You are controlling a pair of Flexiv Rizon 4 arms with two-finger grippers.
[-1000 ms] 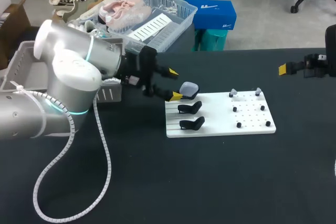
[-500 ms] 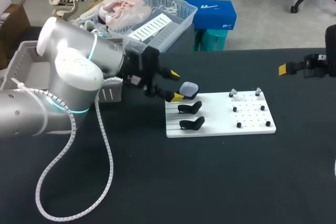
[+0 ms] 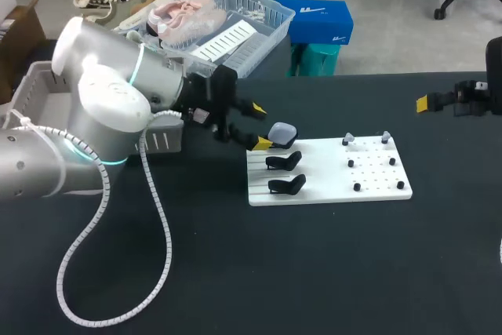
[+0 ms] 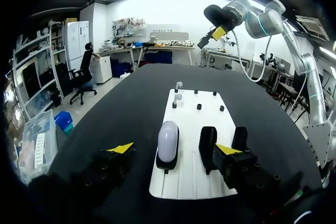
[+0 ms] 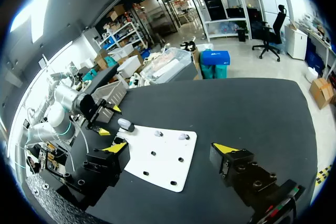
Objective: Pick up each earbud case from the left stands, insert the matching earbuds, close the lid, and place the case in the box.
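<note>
A pale lilac earbud case [image 3: 282,132] [image 4: 168,141] stands on the rearmost black stand at the left of the white board [image 3: 329,172]. My left gripper [image 3: 260,125] [image 4: 174,149] is open, with one yellow tip on each side of the case and neither touching it. Two empty black stands [image 3: 285,162] [image 3: 288,186] sit in front of it. Two white earbuds [image 3: 348,140] [image 3: 385,138] rest on pegs at the board's far right. My right gripper [image 5: 170,148] hangs open above the table's right side, well away from the board [image 5: 163,158].
A grey box [image 3: 35,96] sits at the table's left edge behind my left arm. The left arm's white cable [image 3: 118,304] loops over the dark table top in front. Small black pegs [image 3: 376,170] dot the board's right half.
My left arm's body has shifted slightly, while its gripper stays about where it was beside the case. The right arm has not moved.
</note>
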